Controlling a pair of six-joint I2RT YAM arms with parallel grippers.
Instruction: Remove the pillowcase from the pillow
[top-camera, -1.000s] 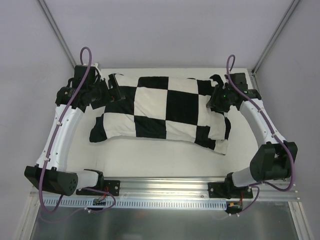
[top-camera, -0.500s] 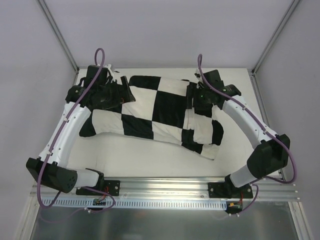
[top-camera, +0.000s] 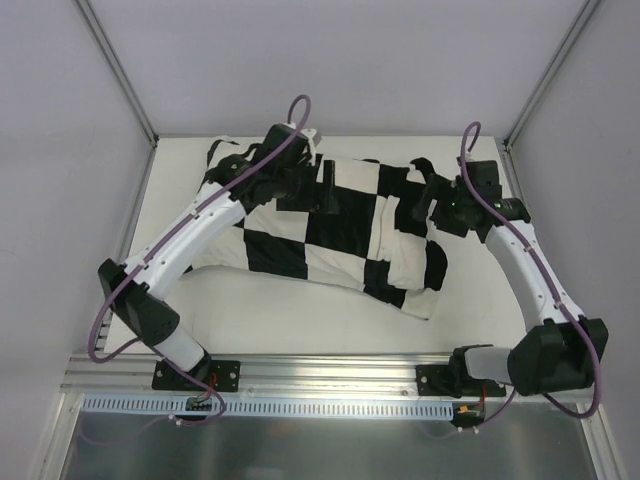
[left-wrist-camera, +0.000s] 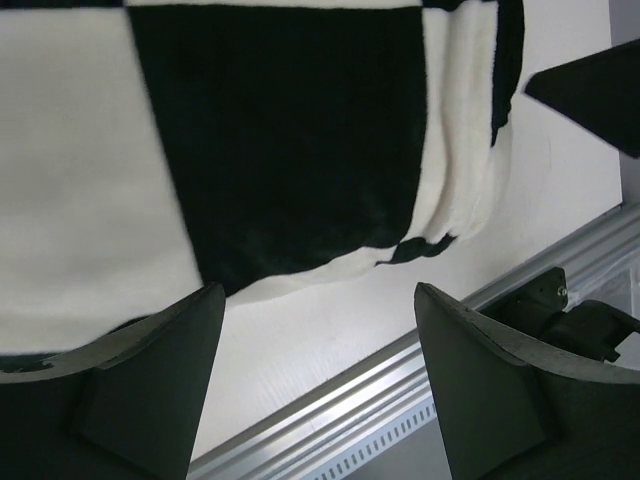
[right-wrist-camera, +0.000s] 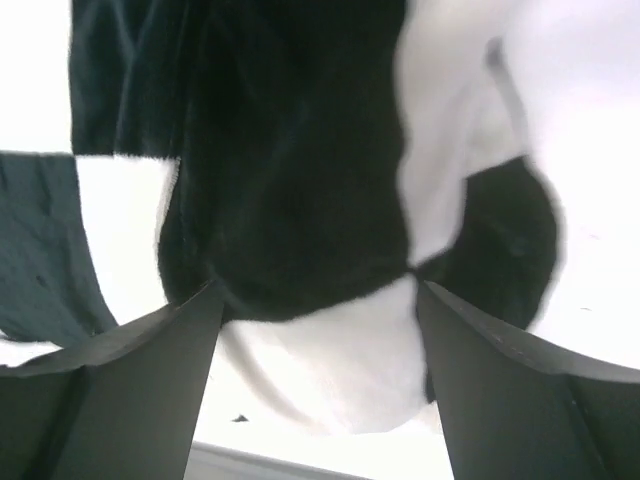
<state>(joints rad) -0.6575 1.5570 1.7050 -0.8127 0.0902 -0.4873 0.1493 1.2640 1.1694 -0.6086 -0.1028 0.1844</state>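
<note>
Found left gripper (top-camera: 327, 190) hovering over the far middle stretch of the pillowcase (top-camera: 340, 235). Jaws spread wide, 2 fingers (left-wrist-camera: 160, 380) well apart, nothing between them. No contact with the cloth in the left wrist view.

Noted straight ahead of the left fingertips: 1 large black square of the check pattern, with a white square to one side and a bunched white fold to the other. Noted between the 2 fingers, below the cloth edge in that view: a strip of bare white table (left-wrist-camera: 300, 330), then the metal rail (left-wrist-camera: 400, 400).

Found right gripper (top-camera: 420, 190) at the end of the pillowcase nearest it, jaws also wide apart, gripping nothing. Seen just past the right fingers (right-wrist-camera: 130, 390): a rounded bulge of cloth, black on top and white underneath, filling the gap in the right wrist view. Cannot tell whether fingertips and cloth touch.

Pillow: inside the pillowcase, which lies stuffed full on the table, beneath the left gripper and directly in front of the right gripper. Cannot tell bare pillow surface from the white squares of the pattern. Cover still on.

Cloth gathered into folds and creases on the right gripper's side; flatter and smoother under the left gripper.

Both grippers on the far side of the pillowcase, well apart from each other.
</note>
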